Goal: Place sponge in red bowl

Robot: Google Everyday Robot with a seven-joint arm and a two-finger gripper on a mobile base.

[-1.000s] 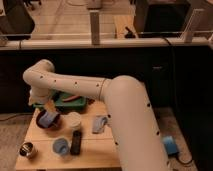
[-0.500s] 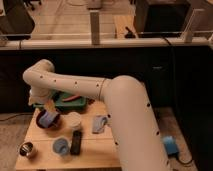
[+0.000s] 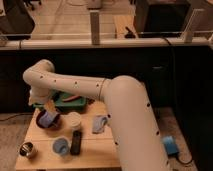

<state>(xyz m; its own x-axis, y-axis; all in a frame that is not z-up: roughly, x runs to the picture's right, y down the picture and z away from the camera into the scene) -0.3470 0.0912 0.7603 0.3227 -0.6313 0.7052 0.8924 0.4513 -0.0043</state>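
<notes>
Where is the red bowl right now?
In the camera view, the round red bowl sits at the left of the wooden table, beside the white cup and in front of the green tray, with the gripper just above it.

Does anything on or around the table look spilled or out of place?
Nothing looks spilled. The gripper hangs just over the red bowl. One oddity: a blue thing lies on the floor beside the table, away from the other items.

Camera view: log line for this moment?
phase: place | gripper: just above red bowl | bowl contents: bluish item, maybe sponge
</notes>
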